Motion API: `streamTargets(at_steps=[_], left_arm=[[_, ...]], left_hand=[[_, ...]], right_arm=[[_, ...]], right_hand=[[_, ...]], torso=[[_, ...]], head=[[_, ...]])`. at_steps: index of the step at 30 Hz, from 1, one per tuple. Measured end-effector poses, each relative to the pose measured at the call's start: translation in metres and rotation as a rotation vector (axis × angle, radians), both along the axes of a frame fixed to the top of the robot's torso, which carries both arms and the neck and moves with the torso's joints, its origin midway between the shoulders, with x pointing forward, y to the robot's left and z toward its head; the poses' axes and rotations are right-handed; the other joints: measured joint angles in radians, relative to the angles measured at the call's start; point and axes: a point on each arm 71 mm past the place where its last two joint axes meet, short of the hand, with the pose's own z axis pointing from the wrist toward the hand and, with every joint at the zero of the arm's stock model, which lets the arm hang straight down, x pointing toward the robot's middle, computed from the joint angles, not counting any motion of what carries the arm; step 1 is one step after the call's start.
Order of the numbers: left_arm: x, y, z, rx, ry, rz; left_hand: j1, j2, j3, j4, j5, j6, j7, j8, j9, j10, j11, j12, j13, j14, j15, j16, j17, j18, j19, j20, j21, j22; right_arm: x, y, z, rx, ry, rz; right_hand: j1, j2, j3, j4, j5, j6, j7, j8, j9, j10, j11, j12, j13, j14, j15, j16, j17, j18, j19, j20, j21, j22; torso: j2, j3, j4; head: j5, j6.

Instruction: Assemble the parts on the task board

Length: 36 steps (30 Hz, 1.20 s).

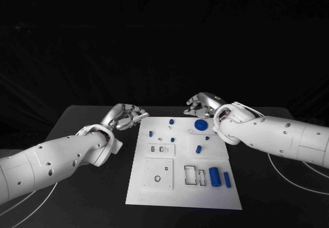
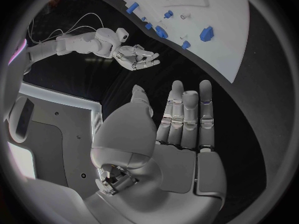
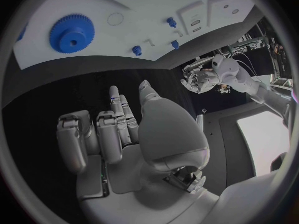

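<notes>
Left robot hand (image 1: 127, 117) hovers over the black bench (image 1: 82, 123) just off the far-left corner of the task board (image 1: 181, 197), holding nothing; in the left wrist view its fingers (image 2: 187, 119) lie straight and apart, so released. Board sits mid-bench, long side running away from the robot. On it, going left to right: a raised plate with two small slots (image 1: 158, 149), below it a bigger plate with a ring hole (image 1: 158, 175), a small blue peg (image 1: 170, 122) near the far edge, more small blue pieces (image 1: 173, 139) mid-board, a blue gear (image 1: 200, 125) near the far-right corner, a short blue pin (image 1: 198, 149), then rectangular cutouts (image 1: 190, 175) with a fat blue cylinder (image 1: 214, 176) and a thin blue bar (image 1: 227, 179) lying beside them near the right edge. Right robot hand (image 1: 202, 105) hangs beyond the board's far edge near the gear, also holding nothing; right wrist view shows its fingers (image 3: 115, 119) loosely curled but apart, released. Progress, my read: barely begun. Cylinder and bar lie loose, cutouts look unfilled; whether the small pegs are seated, cannot tell. Bare bench on both sides of the board, plenty of room to swing in; board edges unobstructed, though cylinder and bar sit near the right edge and could roll off.
</notes>
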Motion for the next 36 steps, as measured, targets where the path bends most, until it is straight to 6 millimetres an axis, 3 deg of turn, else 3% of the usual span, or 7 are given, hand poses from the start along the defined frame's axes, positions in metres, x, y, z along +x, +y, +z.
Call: streamTargets(at_steps=[5, 8, 16, 19, 23, 30, 36], left_arm=[[0.001, 0.001, 0.000, 0.001, -0.001, 0.002], [0.001, 0.000, -0.001, 0.001, -0.002, 0.001], [0.001, -0.002, -0.001, -0.001, -0.002, -0.003], [0.001, -0.002, -0.001, -0.001, -0.002, -0.003], [0.001, -0.002, -0.001, -0.001, -0.002, -0.003], [0.000, -0.001, -0.001, -0.001, -0.001, -0.002], [0.000, 0.000, -0.001, -0.001, -0.001, 0.000]], left_hand=[[0.000, 0.000, 0.000, 0.000, 0.000, 0.000, 0.000, 0.000, 0.000, 0.000, 0.000, 0.000, -0.001, 0.000, 0.000, -0.002, -0.002, 0.000, 0.000, 0.000, 0.000, 0.000], [0.000, 0.000, 0.000, 0.000, 0.000, 0.000, 0.000, 0.000, 0.000, 0.000, 0.000, 0.000, -0.001, 0.000, 0.000, -0.002, -0.004, 0.000, 0.000, 0.000, 0.000, 0.000], [0.000, 0.000, 0.000, 0.000, 0.000, 0.000, 0.000, 0.000, 0.000, 0.000, 0.000, 0.000, -0.001, 0.000, 0.000, -0.002, -0.004, 0.000, 0.000, 0.000, 0.000, -0.001], [0.000, 0.000, 0.000, 0.000, 0.000, 0.000, 0.000, -0.004, 0.000, 0.000, 0.000, 0.000, -0.002, 0.000, 0.000, -0.002, -0.004, 0.000, 0.000, 0.000, -0.004, -0.001], [0.000, 0.000, 0.000, 0.000, 0.000, 0.000, 0.000, -0.004, 0.000, 0.000, 0.000, 0.000, -0.002, 0.000, 0.000, -0.002, -0.003, 0.000, 0.000, 0.000, -0.004, -0.001], [0.004, 0.004, 0.000, 0.000, 0.000, 0.000, 0.000, -0.004, 0.000, 0.000, 0.000, 0.000, -0.002, 0.000, 0.000, -0.002, -0.001, 0.000, 0.000, 0.000, -0.004, -0.001], [0.004, 0.004, 0.000, 0.000, 0.000, 0.000, 0.000, -0.004, 0.000, 0.000, 0.000, 0.000, -0.002, 0.000, 0.000, -0.002, -0.001, 0.000, 0.000, 0.000, -0.004, -0.001]], right_arm=[[-0.013, -0.028, 0.004, 0.066, 0.021, -0.036], [-0.018, -0.039, 0.004, 0.090, 0.031, -0.053], [-0.022, -0.051, 0.000, 0.106, 0.070, -0.075], [-0.020, -0.053, -0.003, 0.097, 0.100, -0.077], [-0.018, -0.053, -0.010, 0.079, 0.143, -0.077], [-0.017, -0.049, -0.019, -0.015, 0.149, -0.050], [-0.016, -0.043, -0.020, -0.152, 0.087, -0.016]], right_hand=[[-0.011, 0.010, -0.025, 0.025, 0.000, 0.005, 0.005, -0.018, -0.005, 0.123, -0.035, 0.074, 0.038, -0.001, -0.020, 0.000, 0.000, 0.000, 0.000, -0.002, 0.000, 0.000], [-0.022, 0.008, -0.040, 0.036, 0.000, 0.000, -0.015, -0.030, -0.007, 0.162, -0.059, 0.173, 0.115, 0.000, -0.048, 0.000, 0.000, 0.000, -0.001, -0.042, 0.000, 0.000], [-0.040, 0.016, -0.103, 0.050, -0.003, -0.084, -0.050, -0.047, -0.017, -0.177, -0.070, 0.741, 0.666, 0.000, -0.057, 0.000, 0.001, 0.000, -0.002, -0.057, -0.014, 0.000], [-0.051, 0.011, -0.136, 0.052, -0.003, -0.129, -0.072, -0.043, -0.016, 0.009, -0.052, 1.207, 1.138, 0.000, -0.028, 0.000, 0.001, 0.031, -0.079, -0.039, -0.123, 0.000], [-0.041, 0.021, -0.151, 0.049, -0.003, -0.100, -0.078, -0.015, 0.002, 0.396, -0.032, 1.422, 1.222, -0.002, -0.009, 0.000, 0.001, 0.039, -0.105, -0.020, -0.141, 0.000], [-0.026, 0.010, -0.154, 0.034, 0.000, -0.037, -0.085, 0.015, 0.028, 0.435, -0.025, 1.438, 1.224, -0.002, -0.002, 0.000, 0.001, 0.000, -0.005, -0.006, 0.001, 0.001], [-0.074, -0.057, -0.096, 0.039, 0.067, 0.006, -0.081, 0.023, 0.047, 0.440, -0.049, 1.438, 1.224, 0.000, -0.022, 0.000, 0.001, 0.000, 0.001, -0.012, 0.001, 0.000]], torso=[[-0.002, 0.0013, -0.0042], [-0.002, 0.0019, -0.0060], [-0.003, 0.0009, -0.0047], [-0.003, 0.0003, -0.0035], [-0.003, 0.0001, -0.0027], [-0.003, -0.0001, -0.0020], [-0.002, 0.0002, -0.0033]], head=[[-0.003, -0.001], [-0.009, -0.003], [-0.021, -0.008], [-0.025, -0.008], [-0.026, -0.008], [-0.030, -0.010], [-0.026, -0.015]])
